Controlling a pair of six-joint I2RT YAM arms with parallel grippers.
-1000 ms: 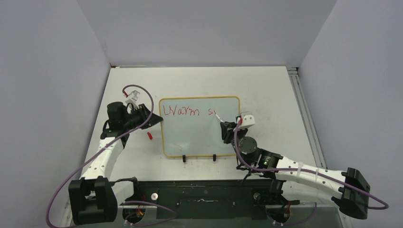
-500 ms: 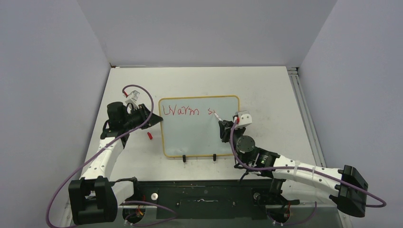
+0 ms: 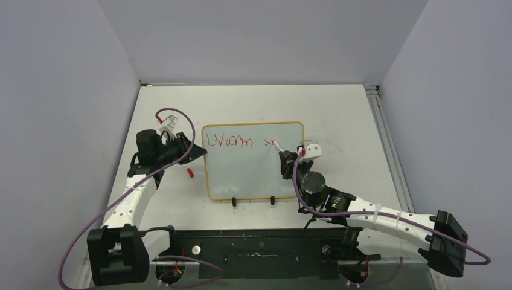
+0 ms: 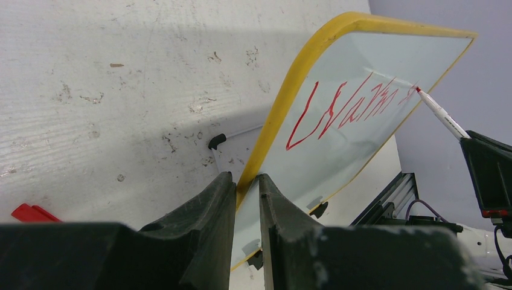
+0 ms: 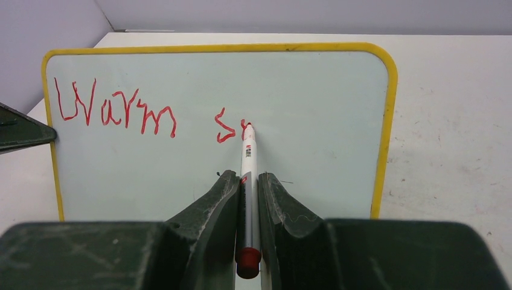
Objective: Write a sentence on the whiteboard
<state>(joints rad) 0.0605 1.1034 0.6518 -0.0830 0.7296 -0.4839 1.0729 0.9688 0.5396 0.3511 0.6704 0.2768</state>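
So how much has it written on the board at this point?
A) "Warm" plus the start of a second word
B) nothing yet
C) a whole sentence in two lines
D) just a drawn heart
A: the red writing on the whiteboard reads "Warm", then an "s" and a stroke just begun at the tip of the marker.

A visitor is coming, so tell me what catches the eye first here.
A yellow-framed whiteboard sits mid-table, with red writing reading "Warm s" along its top. The right pincer holds a marker, its tip just after the "s", while the left pincer grips the board's left edge.
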